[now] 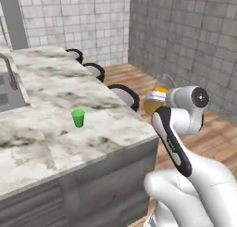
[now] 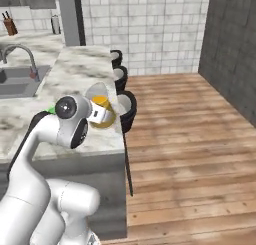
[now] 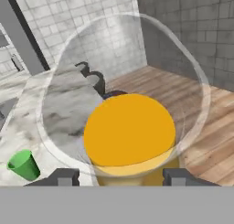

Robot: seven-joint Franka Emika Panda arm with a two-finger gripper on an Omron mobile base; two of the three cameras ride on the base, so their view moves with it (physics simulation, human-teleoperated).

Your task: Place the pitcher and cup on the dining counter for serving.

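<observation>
Right up against my hand camera sits the pitcher (image 3: 130, 136), its clear glass swelling across the frame and the orange liquid a broad disc between my two dark finger tips (image 3: 176, 176), which stand on either side of its base. From that I judge the gripper (image 3: 119, 177) is clamped around the jug's body, fingers spread wide to take its girth, and the jug is carried in the air and not resting on anything. In the left base view the pitcher (image 1: 155, 100) hangs off the end of the arm, out past the edge of the dining counter (image 1: 55, 82), over the wooden floor (image 1: 217, 133) near the nearest dark stool (image 1: 126, 95). The cup (image 1: 78, 118) stands upright on the marble, well inside the edge, so I take that half of the job as done. What is left, as I read it, is to bring the jug in over the slab and set it down near the cup. The arm rises from the base, folds sharply at the elbow and reaches forward with the wrist level; from the right base view the pitcher (image 2: 102, 111) appears just at the counter's corner, beside the stools.
</observation>
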